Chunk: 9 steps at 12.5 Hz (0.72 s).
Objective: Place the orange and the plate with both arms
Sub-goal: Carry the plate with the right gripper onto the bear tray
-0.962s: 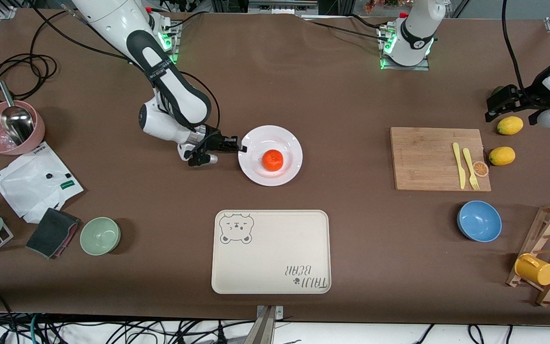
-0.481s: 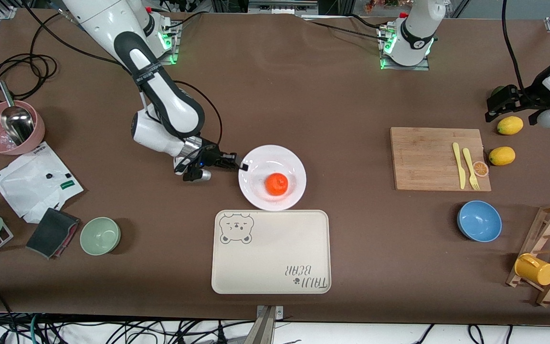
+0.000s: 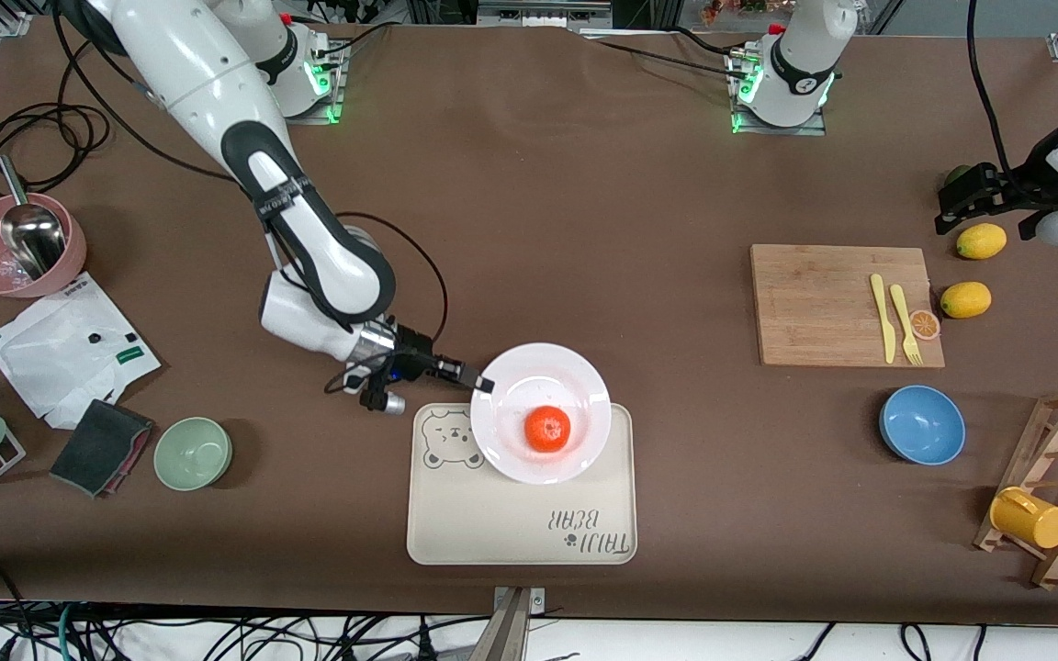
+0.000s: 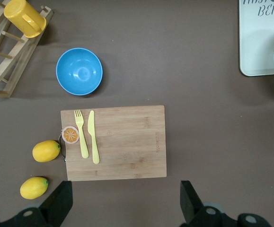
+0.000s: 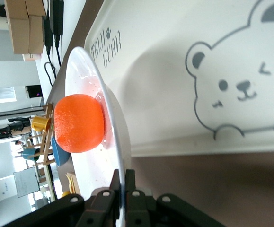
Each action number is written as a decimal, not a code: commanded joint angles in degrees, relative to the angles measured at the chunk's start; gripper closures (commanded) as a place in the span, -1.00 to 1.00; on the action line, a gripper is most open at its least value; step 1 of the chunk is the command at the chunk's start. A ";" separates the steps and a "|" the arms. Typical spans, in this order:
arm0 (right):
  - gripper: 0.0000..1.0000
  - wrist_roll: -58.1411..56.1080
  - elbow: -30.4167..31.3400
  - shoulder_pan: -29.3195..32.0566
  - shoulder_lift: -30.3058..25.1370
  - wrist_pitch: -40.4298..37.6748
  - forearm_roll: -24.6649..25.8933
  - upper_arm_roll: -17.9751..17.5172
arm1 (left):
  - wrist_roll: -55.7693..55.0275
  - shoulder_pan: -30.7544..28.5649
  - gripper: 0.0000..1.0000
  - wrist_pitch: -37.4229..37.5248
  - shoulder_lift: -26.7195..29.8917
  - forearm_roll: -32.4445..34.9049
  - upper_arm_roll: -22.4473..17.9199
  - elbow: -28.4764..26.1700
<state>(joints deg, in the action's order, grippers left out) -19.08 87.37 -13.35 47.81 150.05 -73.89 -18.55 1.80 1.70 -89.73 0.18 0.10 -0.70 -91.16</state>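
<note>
Front view: my right gripper point(image 3: 483, 385), clamped on the rim of the plate point(image 3: 575, 367), has carried it with the orange point(image 3: 547, 429) over the tray point(image 3: 520, 537)'s upper edge, so set-down looks near; my left gripper point(image 4: 122, 201) waits, fingers apart.

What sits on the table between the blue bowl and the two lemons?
In the front view, the wooden cutting board lies between the blue bowl and the lemons, with a yellow knife, fork and small orange slice on it.
</note>
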 commanded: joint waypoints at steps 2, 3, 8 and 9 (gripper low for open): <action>1.00 11.07 -18.51 -0.18 11.57 -3.63 8.74 -0.25 | 1.37 -0.12 -1.00 1.58 -0.71 -0.63 -0.18 1.68; 1.00 11.43 -21.42 -0.27 13.95 -3.54 10.07 -0.25 | 1.37 -0.12 -1.00 1.58 -0.71 -0.63 -0.18 1.60; 1.00 11.70 -28.22 -2.11 20.04 -3.01 10.35 -0.25 | 1.01 -0.03 -1.00 2.46 -0.80 -0.63 -0.09 0.81; 1.00 11.79 -28.04 -2.20 20.12 -2.93 10.35 -0.25 | 0.84 0.23 -1.00 2.46 -1.15 -0.63 0.00 0.72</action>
<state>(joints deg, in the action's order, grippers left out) -9.15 62.53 -14.68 66.47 147.23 -64.77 -18.51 1.80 1.73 -88.35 -0.18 0.10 -0.69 -91.22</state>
